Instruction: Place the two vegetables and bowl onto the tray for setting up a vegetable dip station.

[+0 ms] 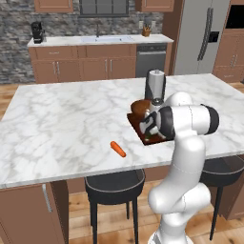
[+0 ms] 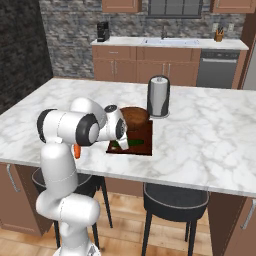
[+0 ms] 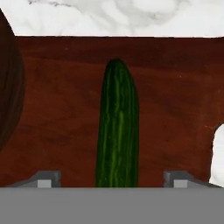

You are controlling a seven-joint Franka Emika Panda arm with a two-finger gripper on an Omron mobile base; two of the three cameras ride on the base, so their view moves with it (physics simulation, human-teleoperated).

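Parted jaws straddle the cucumber [image 3: 117, 127] lying free on the tray [image 3: 175, 87] with the bowl [image 3: 8, 87] at nine o'clock, leaving only the carrot [image 1: 117, 149] on the counter [image 1: 62, 119].

Walls: dark grey stone [image 1: 14, 38] behind the far counter.
Floor: light wood planks [image 1: 76, 205].
Tabletop: white marble island [image 1: 62, 119], grey-veined.
Stools: two black-seated ones [image 1: 114, 183] tucked under the near edge.
Cabinets: brown wood [image 1: 81, 64], upper and lower.
Appliances: steel fridge [image 1: 202, 35], dishwasher [image 1: 151, 59], black coffee maker [image 1: 37, 32].
Window: dark-paned [image 1: 104, 7], above the sink [image 1: 107, 39].
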